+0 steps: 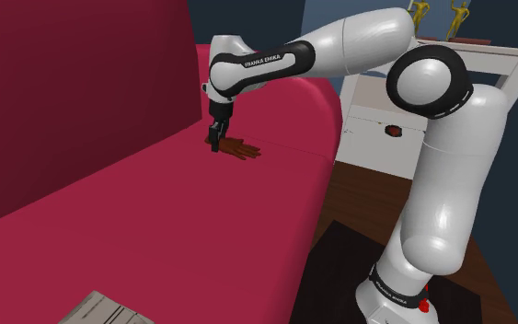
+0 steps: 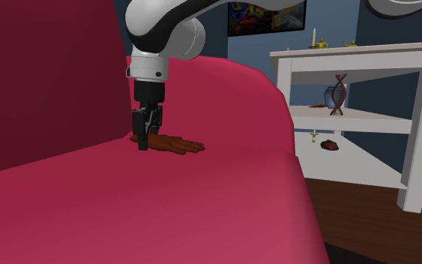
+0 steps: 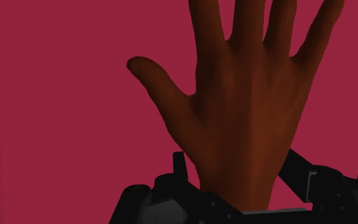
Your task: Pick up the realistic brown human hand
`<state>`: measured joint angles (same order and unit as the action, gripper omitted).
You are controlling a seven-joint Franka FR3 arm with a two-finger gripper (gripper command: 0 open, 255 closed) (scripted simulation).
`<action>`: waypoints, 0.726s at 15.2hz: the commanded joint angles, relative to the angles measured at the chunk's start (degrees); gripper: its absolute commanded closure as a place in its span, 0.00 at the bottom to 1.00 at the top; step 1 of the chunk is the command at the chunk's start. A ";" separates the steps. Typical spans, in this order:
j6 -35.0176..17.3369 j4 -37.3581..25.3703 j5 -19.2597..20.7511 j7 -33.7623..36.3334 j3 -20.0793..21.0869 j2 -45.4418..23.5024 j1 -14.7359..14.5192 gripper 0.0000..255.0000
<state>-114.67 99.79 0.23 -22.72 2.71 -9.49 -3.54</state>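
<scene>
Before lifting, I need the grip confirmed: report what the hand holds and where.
Cannot be told: the robot's hand straddles the brown human hand at its wrist end, flat on the red sofa cushion.

1. I read this as a home living room: a big crimson sofa [image 2: 202, 202] spreads across my second exterior view from 6 to 9 o'clock.
2. At 3 o'clock stands a white shelf unit [image 2: 419, 120] carrying a DNA helix ornament [image 2: 339, 94] and gold trinkets [image 2: 318, 43].
3. At 12 o'clock a framed picture [image 2: 269, 15] hangs on a dark blue wall [image 2: 381, 26]; wooden floor [image 2: 366, 210] lies at 4 o'clock.
</scene>
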 commanded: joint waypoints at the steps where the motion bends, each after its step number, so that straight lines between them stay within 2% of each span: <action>1: 1.37 -1.14 -0.01 0.01 0.01 0.22 -0.01 1.00; 11: 8.96 -8.39 -0.03 0.01 0.02 0.56 -0.03 1.00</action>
<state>-106.54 91.96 0.19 -22.83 2.69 -9.19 -3.50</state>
